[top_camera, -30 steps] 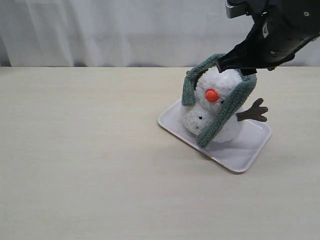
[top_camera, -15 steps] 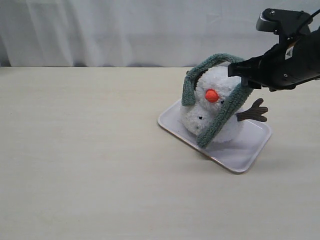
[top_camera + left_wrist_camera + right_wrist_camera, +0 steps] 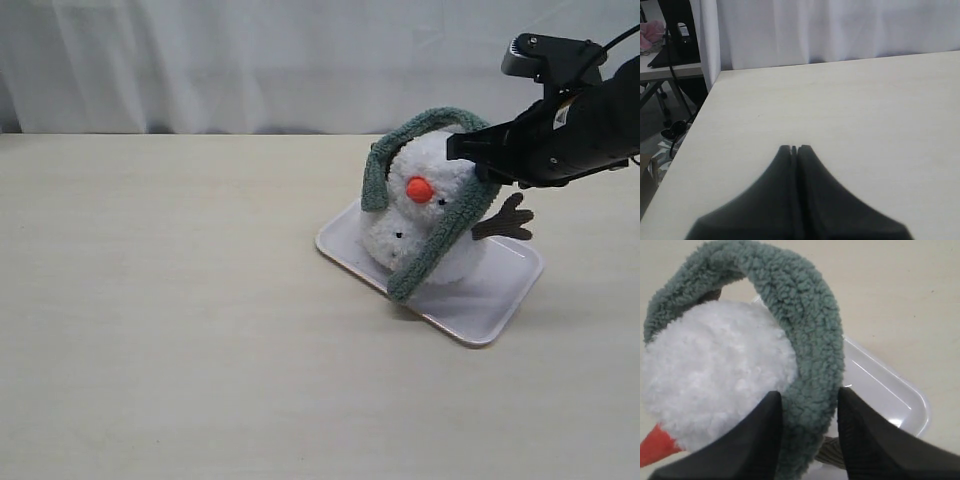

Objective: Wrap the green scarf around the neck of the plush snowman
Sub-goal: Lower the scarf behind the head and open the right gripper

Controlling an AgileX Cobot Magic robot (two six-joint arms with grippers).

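Note:
The plush snowman [image 3: 432, 165] stands leaning on a white tray [image 3: 485, 318], orange nose toward the camera. The green scarf [image 3: 440, 235] arches over its head, with one end hanging on each side of the face. My right gripper [image 3: 468, 150] is at the right side of the head. In the right wrist view this gripper [image 3: 809, 396] straddles the scarf [image 3: 800, 300] beside the white head [image 3: 715, 365]; its jaws stand apart, and the fleece between them is uncompressed. My left gripper [image 3: 794, 148] is shut with nothing in it, over bare table.
The snowman's brown twig arm [image 3: 508, 220] sticks out just under my right arm. A white curtain hangs behind the table's far edge. In the left wrist view the table's edge [image 3: 700, 105] runs beside a stand and cables.
My right gripper has come down from above the head to its right side, and its jaws have narrowed around the scarf. The scarf loop and the snowman have shifted slightly left.

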